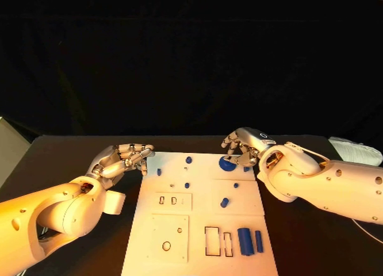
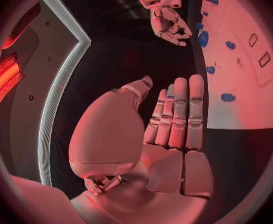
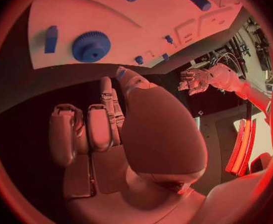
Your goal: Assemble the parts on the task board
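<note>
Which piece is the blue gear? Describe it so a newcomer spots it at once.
Start at the white task board in the middle of the black table. Go to its far edge, beside the right hand. The blue gear lies there: a round toothed disc, wider than the small blue pegs nearby.

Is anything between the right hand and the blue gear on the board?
No. In the right wrist view, the right hand sits off the task board; between it and the blue gear lie only bare table and board.
</note>
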`<state>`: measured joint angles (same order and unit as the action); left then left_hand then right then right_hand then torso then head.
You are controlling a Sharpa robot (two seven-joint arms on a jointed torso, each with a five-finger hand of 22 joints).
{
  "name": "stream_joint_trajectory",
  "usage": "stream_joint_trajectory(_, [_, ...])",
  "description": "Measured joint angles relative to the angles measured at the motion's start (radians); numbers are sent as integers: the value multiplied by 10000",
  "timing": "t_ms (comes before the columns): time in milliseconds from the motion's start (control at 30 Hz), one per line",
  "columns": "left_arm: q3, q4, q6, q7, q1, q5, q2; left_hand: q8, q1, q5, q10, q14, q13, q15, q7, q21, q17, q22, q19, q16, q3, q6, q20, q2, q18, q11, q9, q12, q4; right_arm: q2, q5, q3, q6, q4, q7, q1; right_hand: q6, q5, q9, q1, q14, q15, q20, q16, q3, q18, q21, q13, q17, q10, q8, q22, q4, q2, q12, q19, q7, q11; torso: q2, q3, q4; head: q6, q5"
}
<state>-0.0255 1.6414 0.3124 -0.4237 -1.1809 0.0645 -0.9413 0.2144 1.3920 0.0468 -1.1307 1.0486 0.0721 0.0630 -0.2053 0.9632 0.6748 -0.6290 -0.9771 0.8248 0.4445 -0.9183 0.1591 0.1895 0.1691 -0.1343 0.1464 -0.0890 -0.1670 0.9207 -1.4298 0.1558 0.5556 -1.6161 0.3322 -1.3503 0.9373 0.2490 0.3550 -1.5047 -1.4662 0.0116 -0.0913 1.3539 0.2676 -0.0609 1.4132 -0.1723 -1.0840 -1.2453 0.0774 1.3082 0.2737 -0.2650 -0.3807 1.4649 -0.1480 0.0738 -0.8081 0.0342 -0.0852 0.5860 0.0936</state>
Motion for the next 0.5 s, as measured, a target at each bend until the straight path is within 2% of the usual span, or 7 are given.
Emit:
stream_joint_trajectory(33, [0,4,-5,0,0,-1,-1,0,0,0,19,0,0,0,-20,0,0,0,0,0,0,20,0,0,0,-19,0,0,0,94,207,0,-89,29,-35,-3,-157,10,22,0,15,17,22,133,-304,96,189,-612,-208,-45,72,0,-10,0,-754,22,9,-51,6,-7,11,4,12])
stream_joint_trajectory(67, [1,8,-10,0,0,-1,-2,0,0,0,33,-20,0,20,-35,0,0,0,0,0,0,35,0,0,0,-33,0,0,0,151,353,1,-165,65,-59,-6,-394,44,127,-32,-1,69,22,473,-927,262,539,-3413,-779,62,357,0,65,32,-3125,22,22,-113,10,-12,20,9,23])
stream_joint_trajectory(100, [1,10,-15,-1,0,-1,-4,0,0,0,33,-36,1,34,-35,0,0,0,0,0,13,35,0,0,0,-34,0,0,13,195,486,1,-239,108,-78,-8,-524,67,192,-120,-4,57,22,720,-1212,317,749,-5627,-1227,30,555,0,102,138,-4873,22,15,-78,14,-19,36,14,35])
stream_joint_trajectory(167, [1,20,-26,-2,0,-2,-4,0,0,0,33,-35,1,34,-35,0,0,1,0,0,28,35,0,0,0,-34,0,0,28,276,755,2,-411,225,-104,-12,-820,104,288,-33,17,-65,-14,1225,-1533,318,1150,-9978,-2068,-919,977,0,127,336,-8868,34,-138,29,23,-32,51,18,55])
stream_joint_trajectory(200, [1,26,-32,-3,0,-2,-2,0,0,0,33,-35,0,34,-35,0,0,0,0,0,28,35,0,0,0,-34,-1,0,28,300,851,3,-482,280,-109,-13,-906,104,310,0,15,-65,-81,1387,-1609,412,1283,-10771,-2168,-1332,1131,0,141,370,-9870,29,-194,50,27,-35,58,20,64])
stream_joint_trajectory(367, [1,43,-60,-5,0,-2,12,0,0,0,33,-35,1,34,-34,0,0,1,0,0,28,34,0,0,0,-34,-1,0,28,299,1186,3,-793,498,-107,-18,-1042,182,336,111,-3,-153,-165,1855,-1714,471,1541,-11357,-2245,-2164,1548,-1,149,481,-11405,13,-260,137,33,-36,60,35,80])
stream_joint_trajectory(500, [1,47,-85,-5,0,-2,23,0,0,0,33,-35,1,34,-35,0,0,1,0,-1,28,34,0,0,0,-34,-1,0,28,94,1356,3,-1016,693,-59,-12,-1126,284,336,132,17,-174,-165,1914,-1725,471,1541,-11358,-2245,-2167,1601,-1,159,501,-11608,13,-273,139,25,-37,64,38,96])
